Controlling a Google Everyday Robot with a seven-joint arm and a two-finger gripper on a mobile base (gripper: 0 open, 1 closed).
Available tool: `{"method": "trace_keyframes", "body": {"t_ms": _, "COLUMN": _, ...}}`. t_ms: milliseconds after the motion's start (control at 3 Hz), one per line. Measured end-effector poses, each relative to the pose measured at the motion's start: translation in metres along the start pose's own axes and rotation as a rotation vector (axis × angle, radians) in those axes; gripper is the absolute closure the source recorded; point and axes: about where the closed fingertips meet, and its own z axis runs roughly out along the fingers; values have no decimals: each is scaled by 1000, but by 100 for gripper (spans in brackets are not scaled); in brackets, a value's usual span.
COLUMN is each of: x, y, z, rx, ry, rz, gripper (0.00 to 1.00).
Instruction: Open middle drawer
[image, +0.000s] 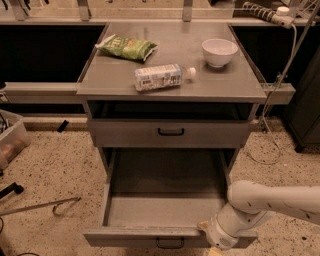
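Opening step judged nearly complete: the gripper (211, 238) sits at the front lip of the middle drawer (165, 210), whose tray stretches away beyond the jaws, well out of the cabinet (170, 134); the jaws are wide open; the next move calls for a short final pull.

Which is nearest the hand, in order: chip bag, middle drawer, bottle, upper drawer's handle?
The hand is low right, at the open drawer's front.
1. middle drawer, right beside it
2. upper drawer's handle, above
3. bottle, tabletop centre
4. chip bag, back left
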Motion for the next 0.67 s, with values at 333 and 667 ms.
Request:
{"method": "trace_keyframes", "body": {"t_ms": 333, "x": 4, "y": 11, "z": 5, "rx": -37, "ry": 3, "rz": 8, "gripper": 0}}
{"method": "trace_keyframes", "body": {"t_ms": 667, "x": 10, "y": 27, "z": 0, "rx": -60, "ry": 2, "rz": 30, "gripper": 0}}
